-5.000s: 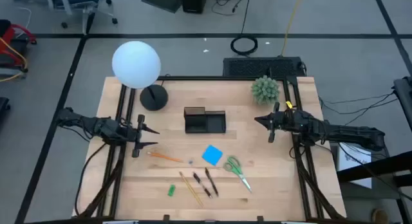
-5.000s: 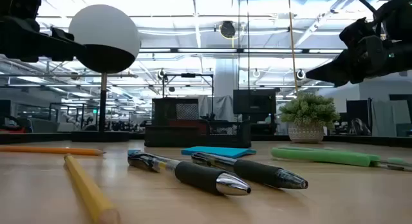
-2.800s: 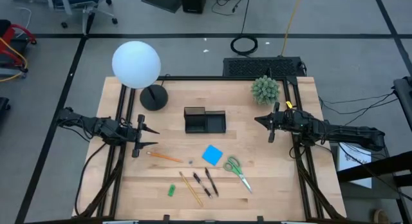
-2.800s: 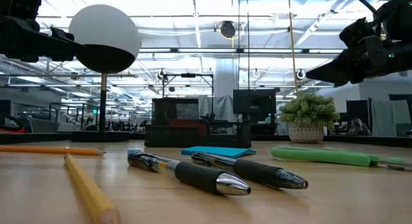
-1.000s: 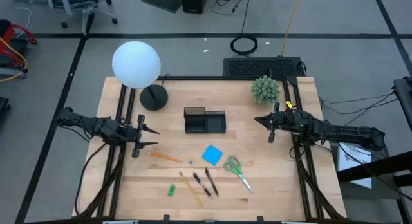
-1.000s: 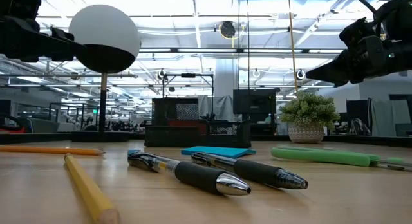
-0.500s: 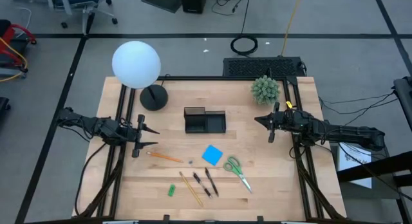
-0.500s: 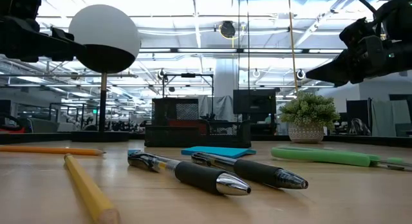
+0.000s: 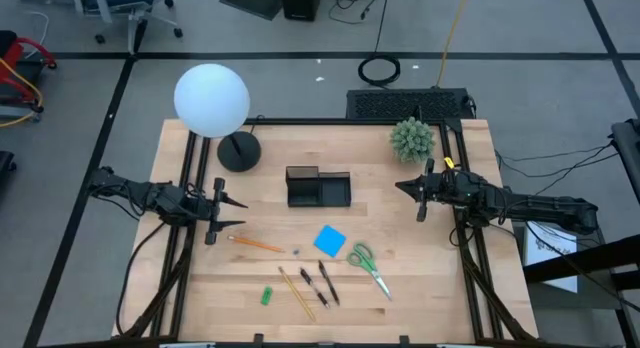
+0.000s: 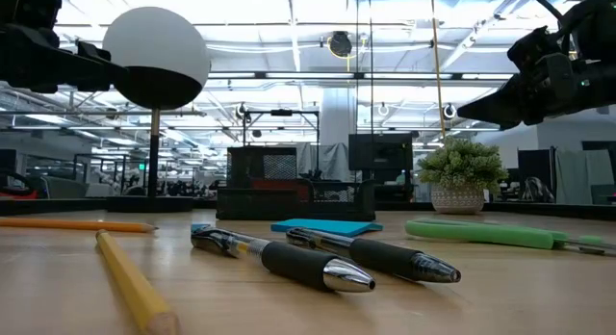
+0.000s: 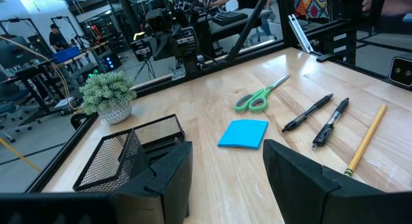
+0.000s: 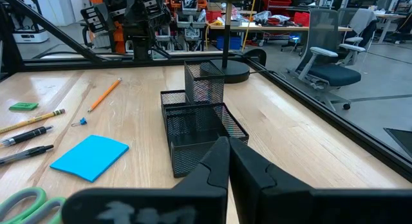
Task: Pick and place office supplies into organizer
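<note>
The black mesh organizer (image 9: 318, 187) stands mid-table. Nearer the front edge lie the office supplies: a blue sticky pad (image 9: 329, 240), green-handled scissors (image 9: 366, 264), two dark pens (image 9: 319, 282), a yellow pencil (image 9: 294, 291), an orange pencil (image 9: 254, 244) and a small green piece (image 9: 267, 295). My left gripper (image 9: 236, 212) hovers open at the table's left edge, pointing level toward the middle. My right gripper (image 9: 402, 187) hovers shut at the right edge, pointing level at the organizer (image 12: 199, 130). Neither touches anything.
A lamp with a white globe (image 9: 211, 100) and a round black base (image 9: 238, 151) stands at the far left. A small green plant (image 9: 412, 139) stands at the far right. Bare wood shows between the organizer and each gripper.
</note>
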